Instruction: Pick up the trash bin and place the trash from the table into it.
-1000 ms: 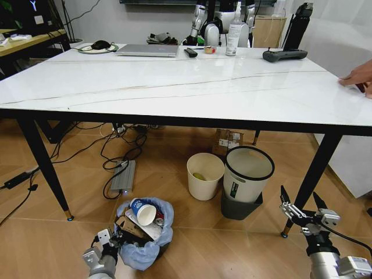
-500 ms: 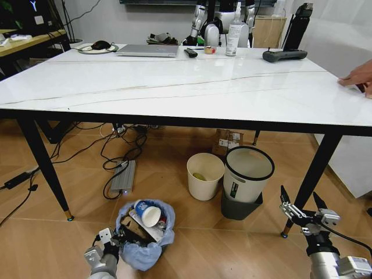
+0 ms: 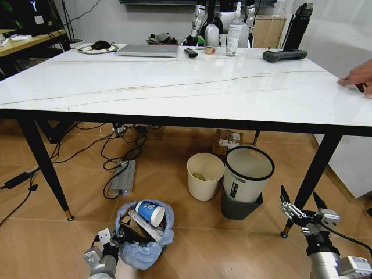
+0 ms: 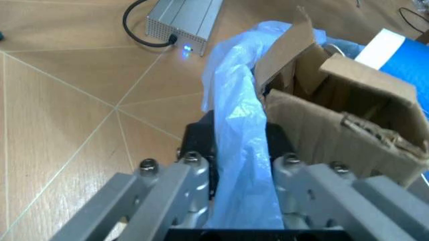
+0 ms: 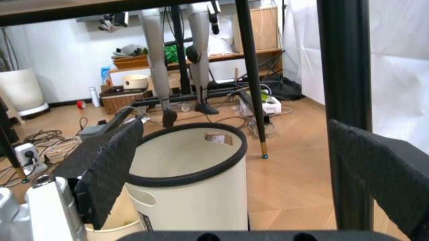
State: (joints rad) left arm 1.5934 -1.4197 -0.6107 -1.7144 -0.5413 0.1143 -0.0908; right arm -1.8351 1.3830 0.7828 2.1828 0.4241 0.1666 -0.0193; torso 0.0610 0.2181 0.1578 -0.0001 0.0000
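Note:
The trash bin point(image 3: 142, 251), lined with a crinkled blue bag, stands on the wooden floor in front of the table point(image 3: 186, 87). Inside it lie torn brown cardboard point(image 4: 322, 115) and a blue-white paper cup point(image 3: 151, 213), together with other trash. My left gripper point(image 3: 116, 243) is low at the bin's left side, opening at its rim, with the blue bag point(image 4: 234, 115) still between the fingers point(image 4: 191, 165). My right gripper point(image 3: 301, 204) hangs open near the floor at the right, holding nothing. It is beside the table's front right leg point(image 3: 314, 174).
A cream round bin point(image 3: 204, 174) and a grey bin with a black rim point(image 3: 247, 177) stand under the table. A silver box point(image 3: 123, 177) and cables lie on the floor to the left. A laptop point(image 3: 148, 50) and bottles sit on the far tabletop. A person's hand point(image 3: 357, 75) rests at its right edge.
The trash bin at my left gripper has shifted slightly to the right and settled lower, and the cup inside moved with it. The right arm has not moved.

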